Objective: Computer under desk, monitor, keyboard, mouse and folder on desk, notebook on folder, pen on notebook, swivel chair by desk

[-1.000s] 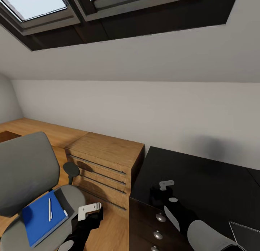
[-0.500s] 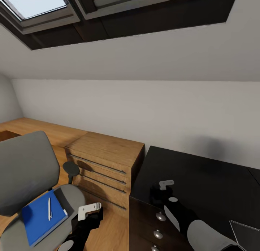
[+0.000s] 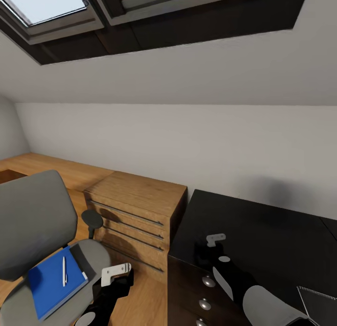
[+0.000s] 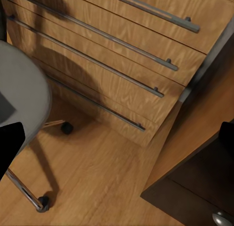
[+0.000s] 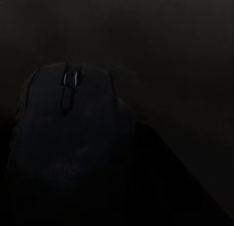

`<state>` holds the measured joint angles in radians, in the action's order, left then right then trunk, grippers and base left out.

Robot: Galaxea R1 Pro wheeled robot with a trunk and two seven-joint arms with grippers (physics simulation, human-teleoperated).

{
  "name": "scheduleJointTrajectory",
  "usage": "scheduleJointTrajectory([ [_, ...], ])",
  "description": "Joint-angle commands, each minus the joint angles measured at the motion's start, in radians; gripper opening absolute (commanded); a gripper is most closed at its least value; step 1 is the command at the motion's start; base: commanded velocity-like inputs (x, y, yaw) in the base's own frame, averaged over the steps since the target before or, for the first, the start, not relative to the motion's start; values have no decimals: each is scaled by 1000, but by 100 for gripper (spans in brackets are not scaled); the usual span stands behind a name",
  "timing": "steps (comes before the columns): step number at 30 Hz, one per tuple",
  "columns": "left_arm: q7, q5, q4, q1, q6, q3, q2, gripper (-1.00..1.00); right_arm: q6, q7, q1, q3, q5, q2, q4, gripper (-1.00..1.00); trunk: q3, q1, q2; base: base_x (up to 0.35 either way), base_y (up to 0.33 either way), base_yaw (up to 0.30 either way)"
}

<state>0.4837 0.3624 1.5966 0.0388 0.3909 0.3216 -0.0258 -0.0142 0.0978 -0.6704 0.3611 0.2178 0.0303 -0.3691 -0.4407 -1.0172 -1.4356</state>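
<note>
1. Head view: one grey swivel chair stands at the lower left on the wooden floor. On its seat lies one blue folder, with one white pen on top and a dark strip along the folder's right edge that may be the notebook — I cannot tell for sure. One light wooden drawer chest with four long bar handles stands between the chair and the black desk. Three round silver knobs show on the desk's front. Two skylight windows sit in the sloped ceiling.

2. Same view, the arms: the left gripper hangs above the floor just beside the chair seat; the right gripper is over the desk's near-left corner. Whether either pair of fingers is apart or together cannot be told here. A thin grey-rimmed corner of one flat thing shows at the lower right edge.

3. Left wrist view: the chest's drawer fronts with four bar handles counted, the seat rim, two casters and a chrome leg on the floor, and one desk knob at the corner. The fingers' state cannot be told.

4. Right wrist view: very dark — one black mouse with its scroll wheel lies on the desk surface, close under the camera. Whether the fingers clasp it cannot be told.
</note>
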Motion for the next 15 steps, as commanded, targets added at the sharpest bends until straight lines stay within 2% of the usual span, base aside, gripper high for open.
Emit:
scheduleJointTrajectory([
  [1,9,9,2,0,2,2,-1,100,3,8,0,10,14,-1,3,-100,-1,0,0,0,0,0],
  [15,9,9,2,0,2,2,-2,100,3,9,0,10,15,0,1,-100,-1,0,0,0,0,0],
])
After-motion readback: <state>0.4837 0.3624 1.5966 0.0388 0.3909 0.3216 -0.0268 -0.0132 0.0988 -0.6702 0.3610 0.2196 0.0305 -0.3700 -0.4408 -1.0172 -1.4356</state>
